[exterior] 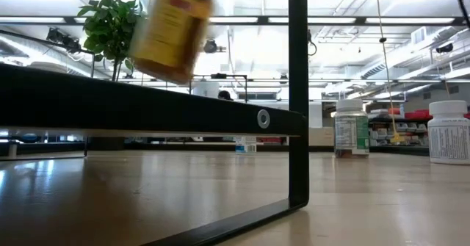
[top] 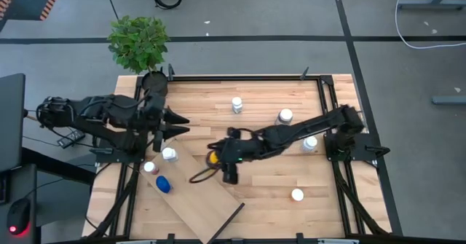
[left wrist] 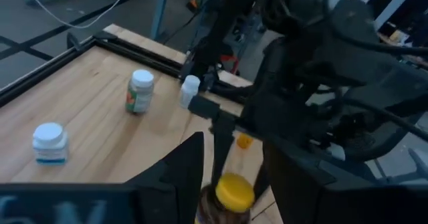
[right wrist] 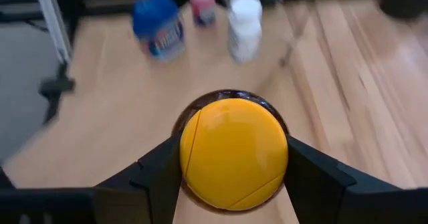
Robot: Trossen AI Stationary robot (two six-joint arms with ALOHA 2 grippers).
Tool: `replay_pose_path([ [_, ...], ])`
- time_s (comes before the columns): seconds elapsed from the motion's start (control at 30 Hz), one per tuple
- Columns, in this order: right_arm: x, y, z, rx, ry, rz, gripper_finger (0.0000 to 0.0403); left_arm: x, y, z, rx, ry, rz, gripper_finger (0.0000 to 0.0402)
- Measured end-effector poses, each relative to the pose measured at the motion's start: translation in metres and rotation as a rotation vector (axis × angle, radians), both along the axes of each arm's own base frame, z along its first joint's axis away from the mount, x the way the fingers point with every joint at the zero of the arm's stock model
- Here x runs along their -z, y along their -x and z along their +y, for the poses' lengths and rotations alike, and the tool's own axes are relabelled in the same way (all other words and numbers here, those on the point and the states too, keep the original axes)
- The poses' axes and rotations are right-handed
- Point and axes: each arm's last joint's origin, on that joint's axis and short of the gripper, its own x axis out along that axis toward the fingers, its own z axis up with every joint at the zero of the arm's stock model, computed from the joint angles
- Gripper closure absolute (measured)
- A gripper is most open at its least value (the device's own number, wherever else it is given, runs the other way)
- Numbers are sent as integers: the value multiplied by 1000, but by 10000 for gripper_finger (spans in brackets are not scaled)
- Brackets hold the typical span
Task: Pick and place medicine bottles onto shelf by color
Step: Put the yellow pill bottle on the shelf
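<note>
My right gripper (top: pixel 218 157) hangs over the near part of the table, shut on the dark amber bottle with the yellow cap (right wrist: pixel 234 154). The low view shows that bottle (exterior: pixel 172 29) high up and tilted. Below it lies the pale plywood shelf (top: pixel 200 200), set diagonally. A white-capped bottle (top: pixel 170 154), a pinkish one (top: pixel 149 167) and a blue-capped one (top: pixel 164 184) stand on its left end. My left gripper (top: pixel 180 125) is open at the table's left and points right at the amber bottle (left wrist: pixel 234 194) without touching it. My right gripper pinches the amber bottle between its two fingers (right wrist: pixel 157 174) at the top, beside the yellow cap's rim (right wrist: pixel 190 150). The fingers come from above and point down. The bottle hangs lifted clear of the shelf and tilted.
White-capped bottles stand on the slatted tabletop at the far middle (top: pixel 237 104) (top: pixel 285 116), under the right arm (top: pixel 311 143) and near the right front (top: pixel 296 194). A potted plant (top: pixel 138 41) sits at the far left corner. A black frame (top: pixel 326 113) runs along the table's edges.
</note>
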Motion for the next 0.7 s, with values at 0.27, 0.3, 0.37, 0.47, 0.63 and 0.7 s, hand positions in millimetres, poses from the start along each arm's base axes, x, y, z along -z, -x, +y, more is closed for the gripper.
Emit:
replay_pose_path([
  [0.27,-3,-57,-2,-34,-4,-40,173,-3,12,3,-1,1,-14,265],
  [0.3,-3,-62,-2,-45,-16,-54,173,-4,14,3,-4,-8,-20,267],
  [0.37,1,-70,0,-62,-23,-43,173,-5,18,5,-16,-17,-27,272],
  [0.47,11,-78,1,-76,-20,-4,173,-6,24,6,-24,-19,-30,279],
  [0.63,16,-80,2,-84,-36,0,173,-2,28,7,-23,-19,9,285],
  [0.7,15,-81,2,-81,-34,-8,173,2,30,6,-20,-11,56,284],
])
